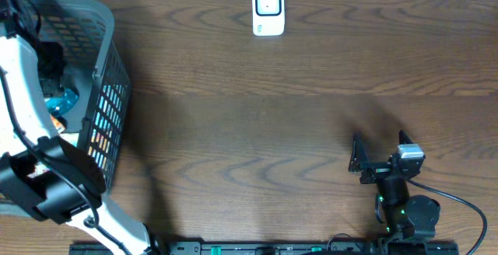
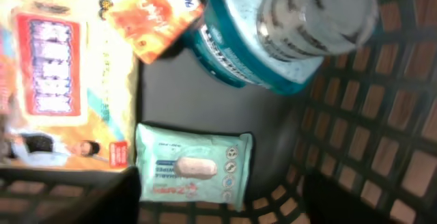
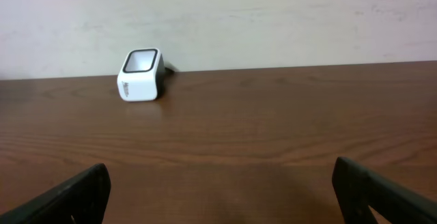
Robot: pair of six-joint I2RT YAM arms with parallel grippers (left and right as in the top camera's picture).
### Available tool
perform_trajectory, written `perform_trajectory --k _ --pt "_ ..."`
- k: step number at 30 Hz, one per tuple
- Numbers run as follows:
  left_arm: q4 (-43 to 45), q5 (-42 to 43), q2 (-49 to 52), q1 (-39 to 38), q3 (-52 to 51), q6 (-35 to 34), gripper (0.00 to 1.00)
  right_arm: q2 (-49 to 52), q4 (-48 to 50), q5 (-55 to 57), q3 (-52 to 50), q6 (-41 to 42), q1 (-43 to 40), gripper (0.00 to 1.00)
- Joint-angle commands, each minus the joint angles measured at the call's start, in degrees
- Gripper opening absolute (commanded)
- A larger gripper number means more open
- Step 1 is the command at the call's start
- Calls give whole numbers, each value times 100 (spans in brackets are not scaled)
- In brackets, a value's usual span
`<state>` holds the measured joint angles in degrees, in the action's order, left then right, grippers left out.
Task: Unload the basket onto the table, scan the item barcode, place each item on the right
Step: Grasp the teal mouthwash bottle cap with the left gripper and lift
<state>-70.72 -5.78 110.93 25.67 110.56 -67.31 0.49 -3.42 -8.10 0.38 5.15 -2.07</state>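
Note:
The white barcode scanner [image 1: 268, 9] stands at the table's far edge, its dark window [image 3: 141, 61] facing up in the right wrist view. My left arm [image 1: 23, 92] reaches down into the grey basket [image 1: 109, 76]. In the left wrist view my left gripper [image 2: 225, 207] is open well above the basket floor. A teal wipes pack [image 2: 194, 171] lies flat below its left finger [image 2: 102, 197], with a gap to the right finger [image 2: 355, 203]. No barcode shows. My right gripper [image 1: 380, 148] stands open and empty over bare table, facing the scanner.
The basket also holds a teal tub with a grey speckled lid [image 2: 287, 26], an orange tissue pack [image 2: 153, 16] and a large yellow-orange packet [image 2: 61, 80]. The basket's lattice wall [image 2: 382, 101] rises close on the right.

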Motion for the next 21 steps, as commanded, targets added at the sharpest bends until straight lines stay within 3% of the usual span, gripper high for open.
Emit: perform_trajectory --k 1,2,16,21 --pt "-44 -243 7 9 24 59 92 -11 -24 7 -7 -52 -20 99" --pt "-31 -243 7 9 24 55 99 -11 -24 7 -7 -52 -20 99" --pt "81 -249 11 79 24 -1071 98 -11 -24 4 -7 -52 -20 99" --pt "-120 -321 31 79 2 -1812 98 -11 -24 7 -7 -52 -20 99"
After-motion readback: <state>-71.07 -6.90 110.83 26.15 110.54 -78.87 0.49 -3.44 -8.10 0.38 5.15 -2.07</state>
